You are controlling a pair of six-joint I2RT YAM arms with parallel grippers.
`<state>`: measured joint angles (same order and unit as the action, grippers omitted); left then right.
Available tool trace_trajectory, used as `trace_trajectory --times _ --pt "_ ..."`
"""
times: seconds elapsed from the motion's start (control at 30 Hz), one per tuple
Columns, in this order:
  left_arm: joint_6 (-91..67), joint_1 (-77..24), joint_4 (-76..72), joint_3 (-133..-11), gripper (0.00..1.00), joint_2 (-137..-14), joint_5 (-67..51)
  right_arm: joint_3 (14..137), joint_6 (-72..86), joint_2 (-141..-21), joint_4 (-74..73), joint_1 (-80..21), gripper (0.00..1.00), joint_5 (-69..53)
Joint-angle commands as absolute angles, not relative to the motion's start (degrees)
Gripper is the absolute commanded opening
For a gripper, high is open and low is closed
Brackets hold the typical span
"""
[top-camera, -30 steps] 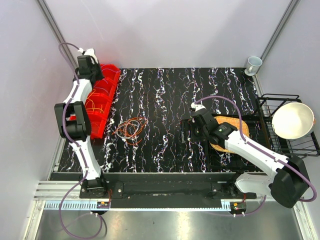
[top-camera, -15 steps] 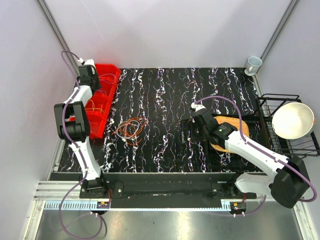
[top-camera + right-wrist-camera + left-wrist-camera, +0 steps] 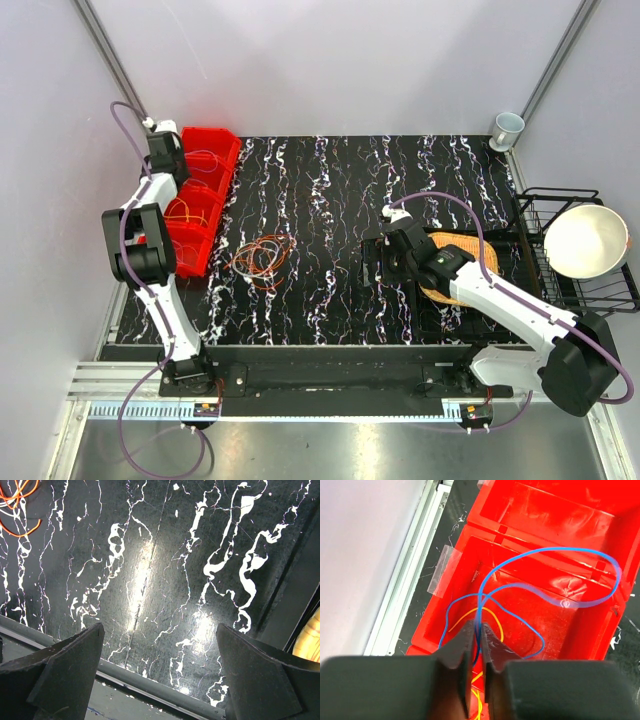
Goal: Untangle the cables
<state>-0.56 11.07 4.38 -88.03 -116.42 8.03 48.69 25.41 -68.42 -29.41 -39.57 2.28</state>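
Dangling, seemingly into bin [image 3: 590, 635]: blue cable [image 3: 555, 549]

Glossy moulded plastic: red bin [image 3: 530, 565]. Smooth sheath: blue cable [image 3: 560, 548]. Glossy, light-reflecting, white-veined black: tabletop [image 3: 165, 580].

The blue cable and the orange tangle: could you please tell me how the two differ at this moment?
The blue cable is pinched in the shut left gripper above the red bin; the orange tangle lies free on the table, with no gripper touching it. The blue cable is a single strand in one wide, open loop; the orange tangle is several overlapping loops. Both are thin, flexible wires.
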Motion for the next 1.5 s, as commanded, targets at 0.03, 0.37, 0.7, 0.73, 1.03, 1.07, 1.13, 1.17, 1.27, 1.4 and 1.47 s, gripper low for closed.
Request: trace_trajectory --times 0.03,0.37,0.7,0.73,1.03,1.07,1.13,1.17,1.27,1.4,1.47 --pt "-2.90 11.25 4.57 -92.89 0.28 -114.96 9.06 49.22 24.70 -68.38 -27.69 -39.29 1.00 2.02" --pt "-6.06 8.10 9.31 -99.13 0.69 -114.61 10.19 49.22 24.79 -68.29 -27.60 -39.46 1.00 1.67" --pt "-9.31 2.47 13.97 -104.15 0.80 -111.19 14.06 49.31 24.87 -68.03 -27.60 -39.38 1.00 1.58" --pt "-10.10 1.42 14.41 -104.41 0.81 -110.22 14.41 49.39 24.96 -68.11 -27.68 -39.38 1.00 1.67" --pt "-26.25 -1.14 21.81 -94.62 0.88 -99.79 11.79 49.57 24.96 -67.76 -27.42 -39.38 1.00 1.14" --pt "-27.32 -1.32 21.36 -92.05 0.88 -98.19 11.34 49.48 24.96 -67.85 -27.33 -39.38 1.00 1.14" --pt "-28.47 -2.54 20.39 -85.30 0.88 -94.06 11.25 49.48 24.96 -68.03 -27.33 -39.38 1.00 1.06" --pt "-28.65 -2.98 20.48 -83.25 0.88 -92.74 12.56 49.40 24.96 -68.11 -27.33 -39.46 1.00 0.97" --pt "-31.10 -4.74 23.02 -76.48 0.86 -87.55 14.93 49.48 24.96 -68.46 -27.25 -39.38 1.00 0.79" --pt "-34.80 -7.72 27.15 -68.31 0.81 -79.83 17.66 49.48 24.96 -68.73 -27.16 -39.38 1.00 1.49" --pt "-35.86 -9.22 28.65 -63.74 0.81 -77.44 19.15 49.48 24.87 -68.90 -27.25 -39.46 1.00 2.02"
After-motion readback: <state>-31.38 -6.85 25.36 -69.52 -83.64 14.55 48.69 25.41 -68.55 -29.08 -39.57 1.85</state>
